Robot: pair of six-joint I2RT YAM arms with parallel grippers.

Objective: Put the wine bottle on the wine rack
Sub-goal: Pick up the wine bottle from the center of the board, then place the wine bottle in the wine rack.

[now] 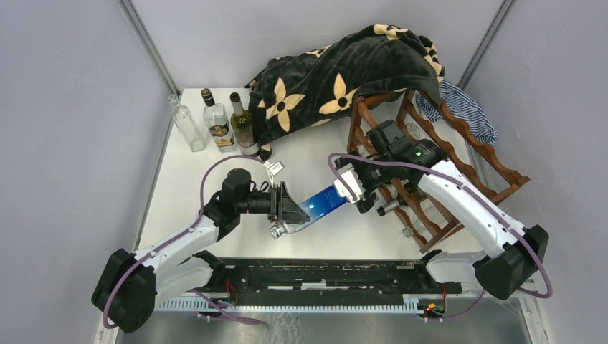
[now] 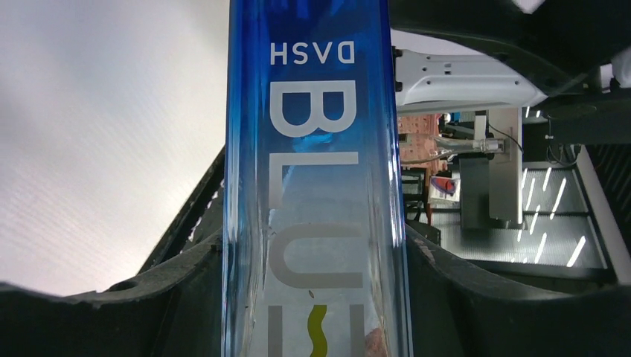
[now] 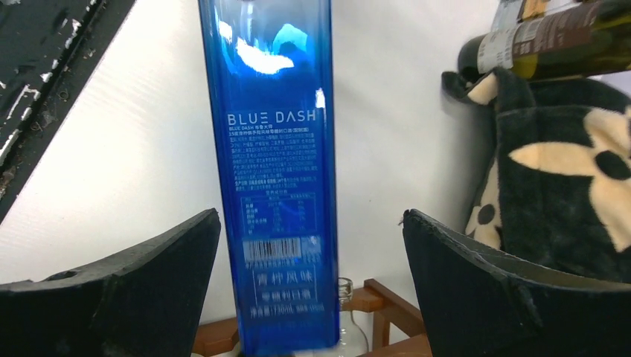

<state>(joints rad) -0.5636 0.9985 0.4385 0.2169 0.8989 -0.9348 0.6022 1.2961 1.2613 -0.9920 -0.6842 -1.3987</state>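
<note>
Grey walls on three sides; white table [image 1: 179,190] with both arm bases at its near edge.

Wine rack [image 1: 495,163]: stands at the far right corner of the table, dark reddish wood, wavy rails. A black blanket [image 1: 337,64] with cream flowers covers its top and a striped cloth [image 1: 466,107] hangs over its far end.

Blue bottle [image 1: 324,201]: labelled BLUE DASH, held lying level above the middle of the table, between the two arms and not on the rack. One end points toward the rack.

Left pincer [image 1: 290,208]: clamped on the blue bottle. In the left wrist view both fingers [image 2: 171,297] press against its sides.

Right pincer [image 1: 355,188]: jaws spread wide at the rack-side end of the bottle. In the right wrist view its fingers [image 3: 149,282] flank the bottle with a clear gap on each side, no contact.

Far left corner: clear glass bottle [image 1: 188,125], labelled bottle [image 1: 217,122] and dark wine bottle [image 1: 244,125] stand upright in a row, just beside the blanket's edge.
</note>
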